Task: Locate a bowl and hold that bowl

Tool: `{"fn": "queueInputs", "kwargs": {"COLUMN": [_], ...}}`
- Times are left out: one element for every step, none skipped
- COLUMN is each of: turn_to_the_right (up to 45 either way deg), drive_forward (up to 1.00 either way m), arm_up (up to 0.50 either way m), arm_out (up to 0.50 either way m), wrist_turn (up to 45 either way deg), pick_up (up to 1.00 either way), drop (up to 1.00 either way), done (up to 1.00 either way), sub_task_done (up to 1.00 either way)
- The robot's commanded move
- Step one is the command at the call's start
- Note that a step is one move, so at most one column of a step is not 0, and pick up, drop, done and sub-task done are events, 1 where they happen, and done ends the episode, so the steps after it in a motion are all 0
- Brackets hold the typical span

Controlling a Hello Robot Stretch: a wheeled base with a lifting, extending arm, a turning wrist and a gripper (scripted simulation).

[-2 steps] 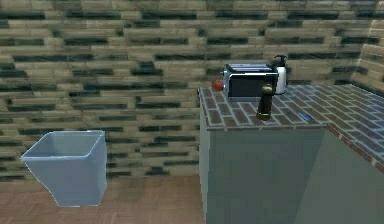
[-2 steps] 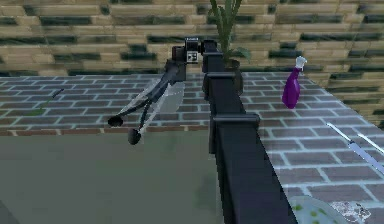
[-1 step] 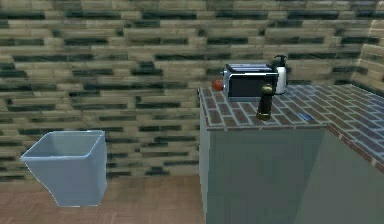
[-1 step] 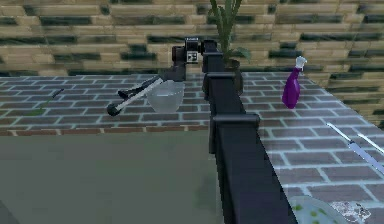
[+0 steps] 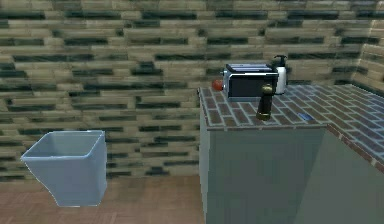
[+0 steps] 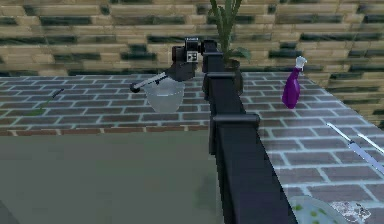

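Arm side view shows you the arm reaching far out over the tiled surface, which brings the end effector to the pale bowl. The bowl is seen against the surface, so you cannot tell whether the end effector holds it. A purple spray bottle stands well apart.

No text, label, number or sign can be read. Black marks are borne by the white squares at the far end of the arm, but no letters or figures can be made out in them.
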Motion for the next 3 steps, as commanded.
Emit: {"fn": "queueInputs", "kwargs": {"turn_to_the_right": [0.0,0.0,0.0], "drive_forward": [0.0,0.0,0.0], "arm_up": [0.0,-0.1,0.0], "arm_out": [0.0,0.0,0.0], "wrist_turn": [27.0,0.0,0.0], "pick_up": [0.0,0.0,1.0], "drop": [0.0,0.0,0.0], "done": [0.0,0.0,0.0], "sub_task_done": [0.0,0.0,0.0]}}
